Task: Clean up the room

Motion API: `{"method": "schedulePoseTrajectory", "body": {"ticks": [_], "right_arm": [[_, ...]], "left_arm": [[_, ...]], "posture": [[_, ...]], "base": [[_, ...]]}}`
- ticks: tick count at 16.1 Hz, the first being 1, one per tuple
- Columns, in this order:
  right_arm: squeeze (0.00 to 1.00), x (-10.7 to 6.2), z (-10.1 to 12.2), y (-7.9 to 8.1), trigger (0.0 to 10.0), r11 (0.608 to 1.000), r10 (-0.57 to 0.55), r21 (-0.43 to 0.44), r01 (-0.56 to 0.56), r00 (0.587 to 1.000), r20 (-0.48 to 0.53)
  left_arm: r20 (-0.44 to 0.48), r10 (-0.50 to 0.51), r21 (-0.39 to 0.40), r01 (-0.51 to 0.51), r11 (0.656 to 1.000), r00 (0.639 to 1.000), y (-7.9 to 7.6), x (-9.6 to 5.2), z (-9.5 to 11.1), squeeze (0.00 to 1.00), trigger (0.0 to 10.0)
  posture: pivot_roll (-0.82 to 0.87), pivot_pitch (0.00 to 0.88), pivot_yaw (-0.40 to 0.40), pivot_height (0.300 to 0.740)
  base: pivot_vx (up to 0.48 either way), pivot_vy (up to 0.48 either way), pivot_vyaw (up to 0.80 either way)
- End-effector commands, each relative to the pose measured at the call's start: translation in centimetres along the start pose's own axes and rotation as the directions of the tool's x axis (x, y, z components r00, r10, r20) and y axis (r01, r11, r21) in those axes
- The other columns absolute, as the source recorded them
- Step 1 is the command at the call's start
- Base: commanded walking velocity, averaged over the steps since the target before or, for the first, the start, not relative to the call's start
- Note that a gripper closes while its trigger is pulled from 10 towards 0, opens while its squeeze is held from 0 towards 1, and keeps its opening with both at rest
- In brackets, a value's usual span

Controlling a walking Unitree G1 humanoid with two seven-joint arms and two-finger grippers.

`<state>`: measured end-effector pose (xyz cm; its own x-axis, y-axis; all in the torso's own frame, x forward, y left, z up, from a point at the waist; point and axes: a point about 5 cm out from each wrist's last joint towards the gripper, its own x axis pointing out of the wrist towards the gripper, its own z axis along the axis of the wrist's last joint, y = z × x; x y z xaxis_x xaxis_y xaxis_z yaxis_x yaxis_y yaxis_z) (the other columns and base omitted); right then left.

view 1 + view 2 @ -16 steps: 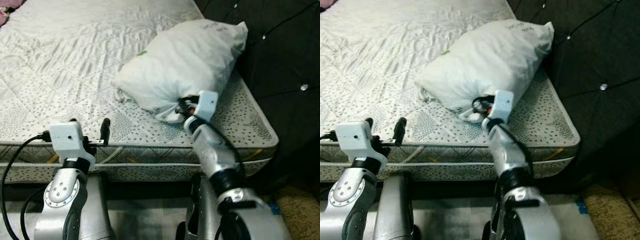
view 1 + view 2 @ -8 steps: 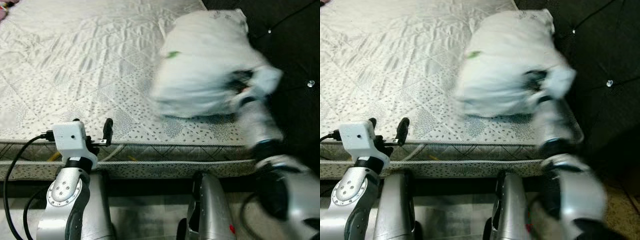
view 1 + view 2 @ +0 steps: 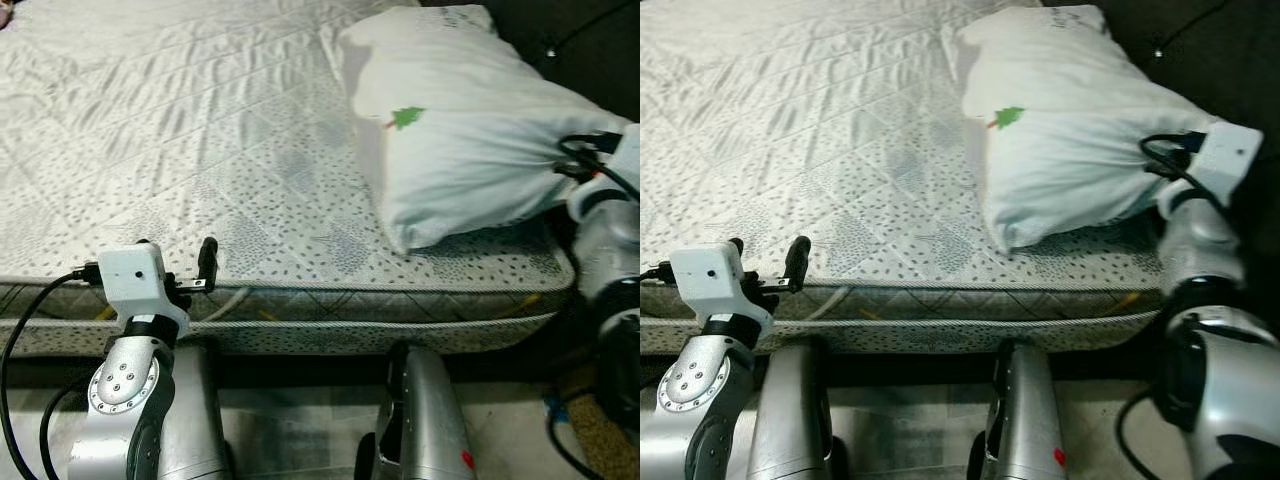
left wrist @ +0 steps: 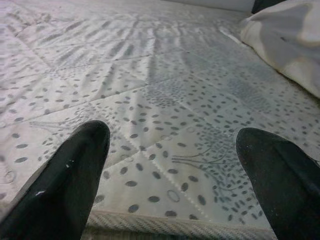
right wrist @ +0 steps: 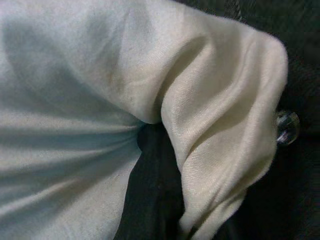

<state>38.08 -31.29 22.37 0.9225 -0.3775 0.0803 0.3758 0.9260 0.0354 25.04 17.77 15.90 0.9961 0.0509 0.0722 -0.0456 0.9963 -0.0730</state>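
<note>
Bare mattress (image 3: 180, 150) bears white pillow (image 3: 460, 130), pinched by right claw (image 3: 1170, 165).

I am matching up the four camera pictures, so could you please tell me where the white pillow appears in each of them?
Left eye view: the pillow lies upper right on the mattress, its near end at the right hand.
Right eye view: upper right, slightly nearer the centre.
Left wrist view: a corner at the top right edge.
Right wrist view: its gathered fabric, close up.
Shared landmark: the green tree print in both eye views.
</note>
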Motion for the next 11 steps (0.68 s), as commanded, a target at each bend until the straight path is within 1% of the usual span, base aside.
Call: {"method": "schedulePoseTrajectory", "body": {"ticks": [1, 2, 3, 4, 5, 6, 7, 8, 9, 10, 11], "right_arm": [[0.0, 0.1, 2.1, -1.5, 0.0, 0.998, -0.024, -0.052, 0.029, 0.994, 0.106], [0.0, -0.1, 1.8, -0.7, 0.0, 0.995, 0.017, -0.095, -0.006, 0.992, 0.122], [0.0, -0.3, 1.1, -0.4, 0.0, 0.994, 0.034, -0.108, -0.022, 0.993, 0.112], [0.0, -0.8, -0.3, 0.5, 0.0, 0.991, 0.066, -0.119, -0.054, 0.993, 0.1], [0.0, -1.8, -1.0, 0.9, 0.0, 0.988, 0.074, -0.148, -0.049, 0.983, 0.169], [0.0, -2.4, -1.9, 1.3, 0.0, 0.99, 0.08, -0.131, -0.059, 0.984, 0.162], [0.0, -2.7, -2.3, 1.5, 0.0, 0.989, 0.09, -0.133, -0.069, 0.983, 0.162], [0.0, -3.5, -3.1, 2.1, 0.0, 0.985, 0.114, -0.145, -0.091, 0.981, 0.159], [0.0, -4.4, -4.0, 2.7, 0.0, 0.985, 0.132, -0.128, -0.115, 0.982, 0.138], [0.0, -5.7, -5.2, 3.8, 0.0, 0.98, 0.171, -0.12, -0.158, 0.979, 0.111], [0.0, -7.5, -6.4, 5.1, 0.0, 0.973, 0.215, -0.109, -0.205, 0.973, 0.084]], "left_arm": [[-0.013, 0.02, 0.009, -0.02, 1.0, 1.0, 0.3, -0.4, -0.1, 0.0, 10.0], [-0.016, 0.027, 0.009, -0.027, 1.0, 1.0, 0.4, -0.4, -0.1, 0.0, 10.0], [-0.016, 0.026, 0.01, -0.025, 1.0, 1.0, 0.4, -0.4, -0.1, 0.0, 10.0], [-0.017, 0.021, 0.013, -0.021, 1.0, 1.0, 0.4, -0.4, -0.1, 0.0, 10.0], [-0.013, 0.02, 0.016, -0.02, 1.0, 1.0, 0.5, -0.4, 0.1, 0.0, 10.0], [-0.013, 0.021, 0.019, -0.021, 1.0, 1.0, 0.6, -0.4, 0.1, 0.0, 10.0], [-0.014, 0.022, 0.02, -0.021, 1.0, 1.0, 0.6, -0.5, 0.1, 0.0, 10.0], [-0.017, 0.02, 0.022, -0.02, 1.0, 1.0, 0.7, -0.6, 0.0, 0.0, 10.0], [-0.02, 0.015, 0.023, -0.015, 1.0, 1.0, 0.6, -0.6, 0.0, 0.0, 10.0], [-0.022, 0.01, 0.022, -0.009, 1.0, 1.0, 0.4, -0.6, -0.1, 0.0, 10.0], [-0.023, 0.006, 0.02, -0.006, 1.0, 1.0, 0.3, -0.6, -0.1, 0.0, 10.0]], "posture": [[0.11, 0.174, -0.095, 0.452], [0.1, 0.175, -0.091, 0.452], [0.11, 0.176, -0.091, 0.452], [0.11, 0.175, -0.091, 0.452], [0.12, 0.174, -0.086, 0.452], [0.12, 0.174, -0.085, 0.452], [0.12, 0.176, -0.083, 0.452], [0.12, 0.175, -0.083, 0.452], [0.11, 0.172, -0.083, 0.452], [0.11, 0.168, -0.085, 0.452], [0.11, 0.166, -0.086, 0.452]], "base": [[0.0, 0.0, 0.0], [0.0, 0.0, 0.0], [0.0, 0.0, 0.0], [0.0, 0.0, 0.0], [0.0, 0.0, 0.0], [0.0, 0.0, 0.0], [0.0, 0.0, 0.0], [0.0, 0.0, 0.0], [0.0, 0.0, 0.0], [0.0, 0.0, 0.0], [0.0, 0.0, 0.0]]}}
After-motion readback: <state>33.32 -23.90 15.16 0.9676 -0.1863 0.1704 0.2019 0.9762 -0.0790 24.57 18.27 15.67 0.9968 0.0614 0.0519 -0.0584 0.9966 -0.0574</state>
